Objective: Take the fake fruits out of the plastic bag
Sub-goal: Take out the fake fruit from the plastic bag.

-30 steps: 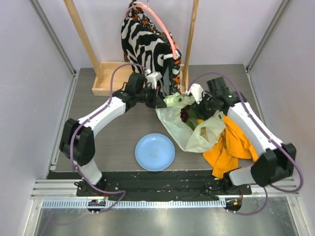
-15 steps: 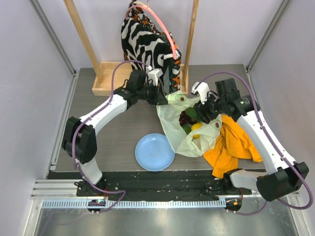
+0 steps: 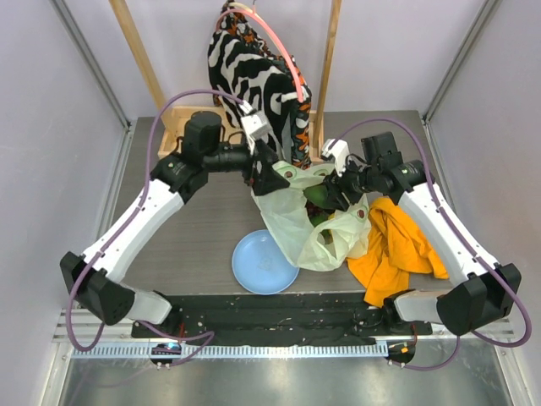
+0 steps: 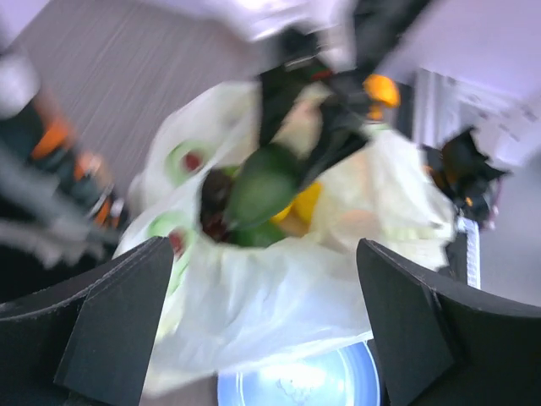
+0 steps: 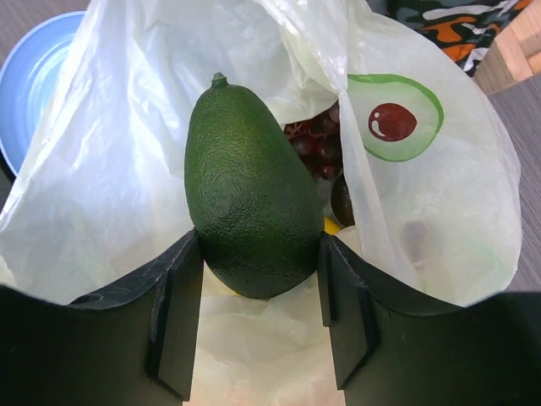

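Right gripper pinches an avocado at the bag mouth, ready for lifting out; left gripper gapes empty near the rim (bag unheld, may drag along).

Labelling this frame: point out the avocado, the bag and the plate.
avocado (image 5: 249,203), right wrist view, middle of its skin
bag (image 5: 110,178), right wrist view, its left wall
plate (image 3: 254,267), top view, bare left part
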Controlling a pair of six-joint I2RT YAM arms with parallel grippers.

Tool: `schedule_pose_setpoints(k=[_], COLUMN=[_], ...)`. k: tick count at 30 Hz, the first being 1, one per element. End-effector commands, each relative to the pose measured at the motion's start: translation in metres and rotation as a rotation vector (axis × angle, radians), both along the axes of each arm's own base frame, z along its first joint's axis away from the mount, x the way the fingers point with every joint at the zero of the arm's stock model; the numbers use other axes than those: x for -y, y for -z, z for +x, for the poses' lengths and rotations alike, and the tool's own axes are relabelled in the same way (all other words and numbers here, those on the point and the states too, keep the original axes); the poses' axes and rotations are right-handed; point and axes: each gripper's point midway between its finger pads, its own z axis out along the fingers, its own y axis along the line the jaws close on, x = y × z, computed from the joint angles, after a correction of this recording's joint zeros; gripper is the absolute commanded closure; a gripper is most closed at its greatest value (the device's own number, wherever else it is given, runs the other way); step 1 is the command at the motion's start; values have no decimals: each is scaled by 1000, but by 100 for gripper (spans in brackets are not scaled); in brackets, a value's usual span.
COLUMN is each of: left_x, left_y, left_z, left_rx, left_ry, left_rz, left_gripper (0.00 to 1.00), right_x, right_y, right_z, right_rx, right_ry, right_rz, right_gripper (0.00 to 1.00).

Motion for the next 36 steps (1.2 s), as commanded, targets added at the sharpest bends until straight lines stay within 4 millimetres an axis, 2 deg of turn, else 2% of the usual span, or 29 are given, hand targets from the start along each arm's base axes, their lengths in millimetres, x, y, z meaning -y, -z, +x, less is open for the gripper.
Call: schedule_pose_setpoints(k=[1, 4, 5, 7, 11, 15, 19, 22, 23, 24, 25, 26, 27, 29, 30, 31, 33, 34, 35, 36], left_x=[39, 62, 68, 77, 85, 96, 101, 102, 102, 100, 100, 98, 93, 80, 69, 59, 32, 19, 7, -8], left_y=[18, 24, 39, 55, 90, 94, 91, 83, 80, 82, 82, 82, 81, 78, 80, 61, 42, 22, 17, 27], left_z=[-13, -22, -21, -21, -13, -5, -3, -9, -10, -14, -17, -19, -22, -19, -21, -24, -21, -26, -27, -41], left_rx=[131, 170, 142, 148, 240, 215, 195, 180, 176, 155, 140, 130, 110, 105, 74, 89, 65, 107, 110, 51], left_ry=[224, 319, 337, 368, 343, 302, 287, 300, 306, 318, 328, 327, 314, 275, 256, 232, 193, 186, 175, 186], left_rz=[51, 66, 92, 123, 229, 200, 178, 157, 150, 158, 160, 166, 171, 184, 189, 160, 122, 113, 129, 186], left_gripper=[7, 9, 10, 10, 12, 14, 30, 40, 47, 71, 83, 95, 100, 100, 100, 100, 100, 100, 100, 100], right_x=[-13, -12, -13, -11, -14, -16, -14, -16, -16, -16, -14, -13, -9, 0, 5, 9, 16, 19, 23, 25], right_y=[-26, -28, -30, -32, -36, -35, -25, -21, -21, -21, -20, -18, -17, -7, 3, 15, 31, 40, 50, 54], right_z=[-8, -14, -15, -17, -22, -29, -32, -32, -31, -30, -27, -26, -26, -29, -39, -43, -49, -50, -52, -48], right_rx=[49, 37, 41, 43, 27, 9, -5, -14, -16, -16, -14, -14, -10, -15, -55, -77, -120, -135, -156, -152], right_ry=[-56, -64, -66, -58, -57, -62, -69, -74, -73, -61, -48, -34, -21, -23, -40, -59, -51, -56, -46, -38], right_rz=[87, 89, 90, 92, 119, 141, 129, 134, 136, 135, 128, 119, 100, 45, 12, -23, -59, -78, -100, -110], right_gripper=[67, 67, 67, 67, 68, 68, 68, 67, 66, 64, 56, 43, 38, 32, 31, 31, 30, 30, 30, 30])
